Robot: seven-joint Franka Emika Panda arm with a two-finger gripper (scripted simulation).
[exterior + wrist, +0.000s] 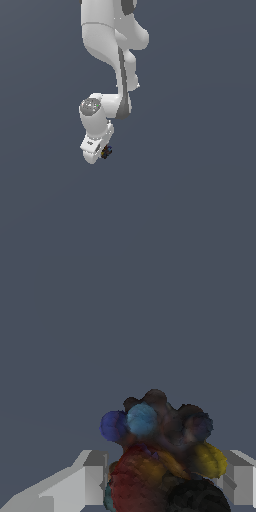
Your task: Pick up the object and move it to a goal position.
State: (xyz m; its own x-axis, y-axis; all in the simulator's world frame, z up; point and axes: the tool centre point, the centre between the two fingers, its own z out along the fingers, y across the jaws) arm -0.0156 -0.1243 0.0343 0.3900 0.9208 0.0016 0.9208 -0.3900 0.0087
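In the exterior view the white Panda arm (112, 35) comes down from the top centre of the frame, bends at a grey-capped joint a little left of centre, and ends in the gripper (102, 151) just below and left of the middle of the picture. Tucked against the lower right edge of that white hand is the object (106, 151), a tiny dark lump with specks of yellow, blue and red (far smaller than the hand that carries it). Around it there is only a flat blue-grey field; no desk edge or shadow can be made out, so whether the lump is lifted or resting on anything cannot be told from here. The wrist view shows it far better: the object (160, 456) fills the lower centre of the frame, a knobbly cluster with blue bulbs at its upper left, a yellow one at the right, a dark red mass below and a black rounded part at the bottom right. A pale grey finger (87, 481) stands at its left flank and another (240, 476) at its right, each just against it, so the jaws are gripping the object between them.
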